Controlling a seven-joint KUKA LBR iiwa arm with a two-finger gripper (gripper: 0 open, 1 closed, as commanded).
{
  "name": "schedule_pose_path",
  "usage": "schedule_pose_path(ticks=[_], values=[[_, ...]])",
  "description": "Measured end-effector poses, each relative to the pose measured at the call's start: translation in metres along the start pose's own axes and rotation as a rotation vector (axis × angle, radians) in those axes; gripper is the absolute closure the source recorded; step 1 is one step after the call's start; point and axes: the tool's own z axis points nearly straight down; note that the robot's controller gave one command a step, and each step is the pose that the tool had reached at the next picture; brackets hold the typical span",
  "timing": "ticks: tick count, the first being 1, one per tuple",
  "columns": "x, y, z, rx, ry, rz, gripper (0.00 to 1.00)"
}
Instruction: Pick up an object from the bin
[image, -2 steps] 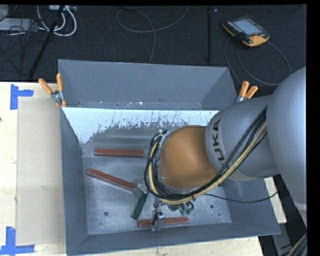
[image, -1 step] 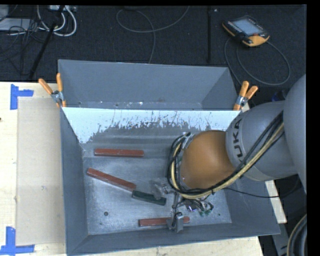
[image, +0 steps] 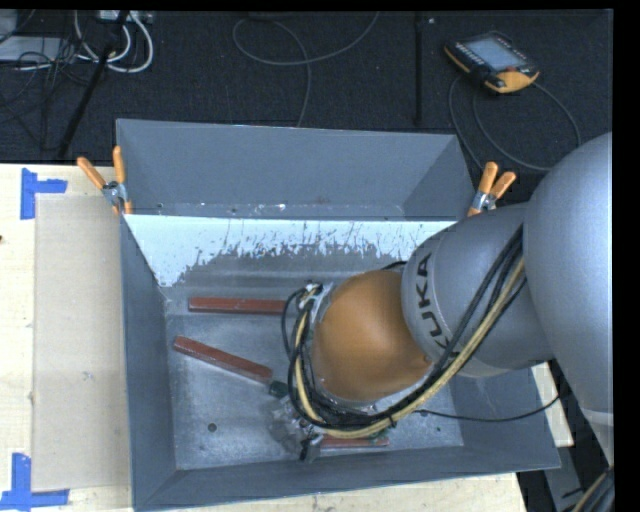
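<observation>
The pincer (image: 303, 437) is low in the bin (image: 150, 400), lower centre of frame, beside a red-brown stick (image: 352, 441); whether it is spread or pressed together, I cannot tell. A slanted stick (image: 222, 359) lies just left.

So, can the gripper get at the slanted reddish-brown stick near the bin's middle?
Probably yes: the slanted stick lies flat on the bin floor, nothing on it, with only bare floor between it and the gripper.
</observation>
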Motion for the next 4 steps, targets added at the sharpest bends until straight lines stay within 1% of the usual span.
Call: schedule_pose_path(ticks=[1,2,3,4], values=[[-0.004,-0.003,-0.002,0.005,-0.016,0.004,0.0],[-0.004,-0.003,-0.002,0.005,-0.016,0.005,0.0],[0.016,-0.047,-0.009,0.001,-0.007,0.0,0.0],[0.032,-0.059,-0.031,0.003,0.002,0.074,0.0]])
